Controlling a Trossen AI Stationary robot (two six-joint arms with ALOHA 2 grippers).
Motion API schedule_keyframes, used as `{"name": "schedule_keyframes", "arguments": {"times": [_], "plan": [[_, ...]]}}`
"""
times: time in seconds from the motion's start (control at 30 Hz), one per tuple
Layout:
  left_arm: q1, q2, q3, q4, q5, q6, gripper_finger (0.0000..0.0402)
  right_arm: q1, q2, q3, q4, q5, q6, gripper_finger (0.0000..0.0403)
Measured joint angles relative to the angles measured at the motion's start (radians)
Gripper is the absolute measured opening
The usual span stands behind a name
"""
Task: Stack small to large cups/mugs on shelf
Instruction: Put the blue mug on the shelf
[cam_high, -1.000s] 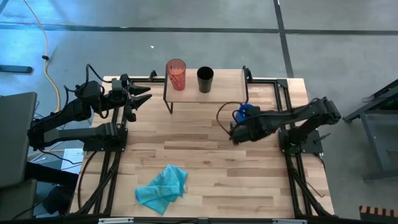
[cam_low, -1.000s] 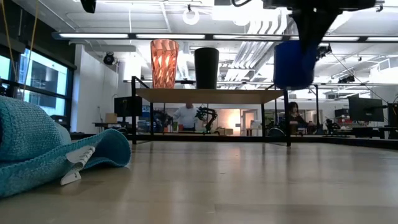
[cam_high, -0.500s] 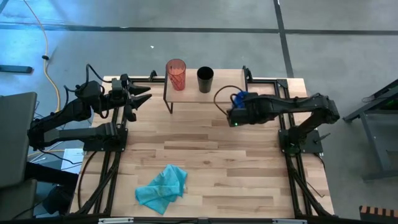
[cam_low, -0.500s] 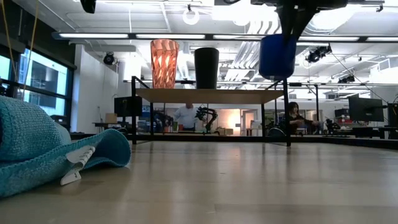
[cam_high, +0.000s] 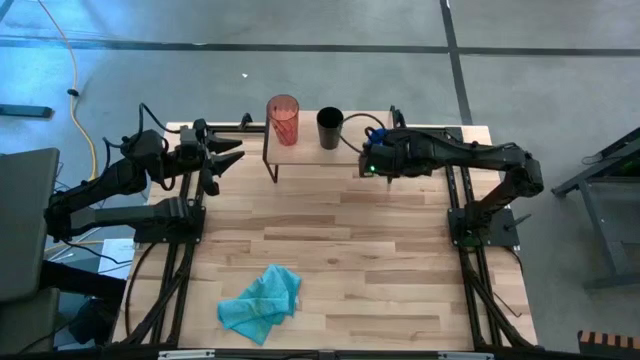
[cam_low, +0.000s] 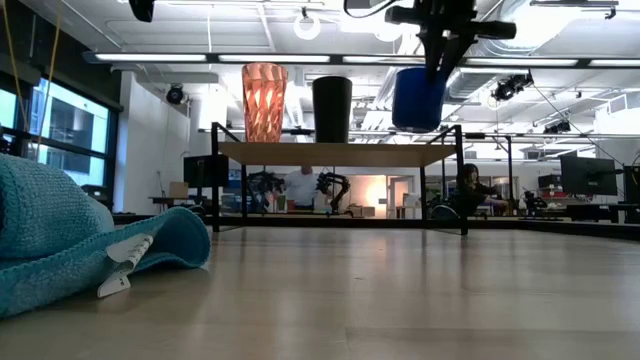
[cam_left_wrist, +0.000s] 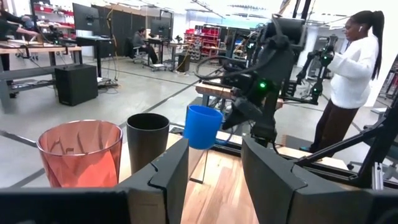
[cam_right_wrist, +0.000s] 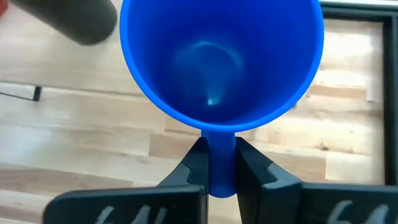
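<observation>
The red ribbed tumbler (cam_high: 283, 119) and the black cup (cam_high: 329, 127) stand upright on the small wooden shelf (cam_high: 300, 152) at the table's far side; both also show in the low view (cam_low: 264, 101) (cam_low: 332, 108). My right gripper (cam_high: 372, 160) is shut on the blue mug (cam_low: 418, 99), held in the air just above the shelf's right end, right of the black cup. My left gripper (cam_high: 235, 152) is open and empty, left of the shelf. My right gripper pinches the blue mug's handle (cam_right_wrist: 219, 163) between its two fingers. The fingers come from above, pointing down, in line with the handle. The mug (cam_right_wrist: 221, 59) hangs upright below the gripper, mouth up, clear of the shelf.
A teal cloth (cam_high: 262, 303) lies on the tabletop near the front left. Black metal frame rails (cam_high: 455, 170) run along the table's sides and back. A person (cam_left_wrist: 348, 74) stands beyond the table's right side.
My right gripper has carried the blue mug up and toward the table's far edge and left, from beside the shelf's right end to above it, near the black cup. The mug stays upright in the hold.
</observation>
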Motion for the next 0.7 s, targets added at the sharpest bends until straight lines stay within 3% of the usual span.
{"name": "schedule_keyframes", "arguments": {"times": [0.7], "plan": [[0.0, 0.0, 0.0, -0.003, 0.0, -0.019, 0.0138, -0.247, 0.004, 0.0, 0.232, -0.101, -0.325, 0.0017]]}}
